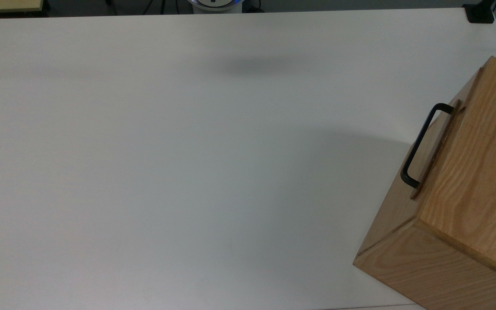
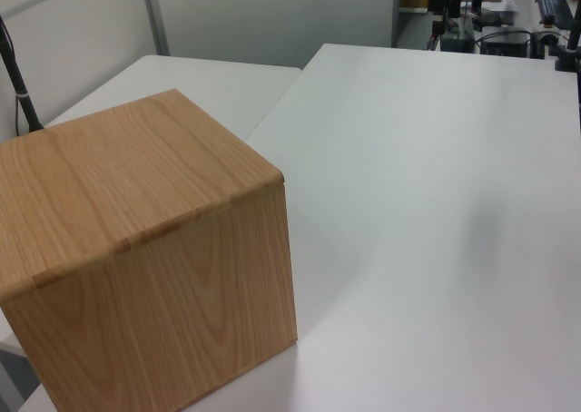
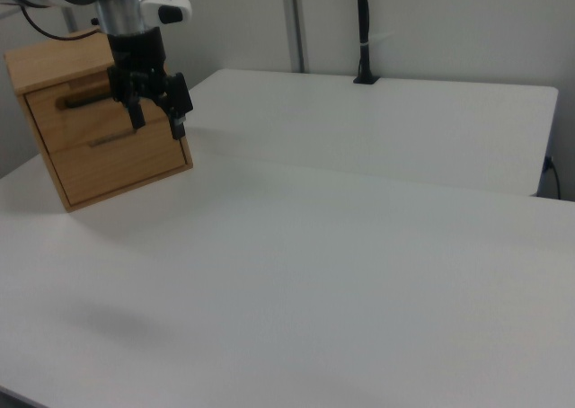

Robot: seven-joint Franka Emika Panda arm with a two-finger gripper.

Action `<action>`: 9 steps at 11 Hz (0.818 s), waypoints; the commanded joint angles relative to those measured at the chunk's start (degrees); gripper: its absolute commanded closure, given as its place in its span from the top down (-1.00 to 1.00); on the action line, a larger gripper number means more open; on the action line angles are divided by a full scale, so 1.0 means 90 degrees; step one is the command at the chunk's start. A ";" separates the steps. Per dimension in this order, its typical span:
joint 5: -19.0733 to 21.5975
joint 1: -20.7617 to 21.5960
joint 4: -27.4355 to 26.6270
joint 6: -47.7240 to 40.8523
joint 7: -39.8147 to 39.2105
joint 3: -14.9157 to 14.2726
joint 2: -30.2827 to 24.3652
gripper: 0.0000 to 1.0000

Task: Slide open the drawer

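Near the right edge of the white tabletop point(image 1: 187, 150) in the top view stands an oak cabinet box point(image 1: 476, 181), turned at an angle so one lower corner points toward the tabletop's near edge. Its upper drawer point(image 1: 435, 144) sits shut, the front panel flush with the box, and a thin black U-shaped bar handle point(image 1: 420, 144) stands out from that panel toward the open middle of the tabletop.

From the right view, the same cabinet box point(image 3: 99, 125) sits at the far left corner of the tabletop point(image 3: 341, 246), and the drawer point(image 3: 76, 111) shows as the upper of two fronts, its dark handle point(image 3: 85, 101) running across it. My gripper point(image 3: 157, 120) hangs in the air in front of that box, fingers pointing down, held above the tabletop surface and touching nothing. My two black fingers point(image 3: 137, 113) stand apart with a clear gap between them, so my jaws are open and empty. I cannot tell how near I am to the handle in depth. My white wrist rises toward the right view's top left corner.

From the left view, the cabinet box point(image 2: 145, 249) fills the near left corner of the tabletop point(image 2: 436, 203), showing plain wood sides and top. A black pole point(image 3: 363, 31) stands at the tabletop's far edge in the right view.
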 commanded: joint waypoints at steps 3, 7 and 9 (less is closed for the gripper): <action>0.0719 0.0035 -0.0184 0.0552 0.0085 0.0103 0.0212 1.00; 0.1509 0.0716 -0.0077 0.2475 0.1888 0.0113 0.0982 1.00; 0.1794 0.1233 0.0205 0.3537 0.3086 0.0113 0.1703 1.00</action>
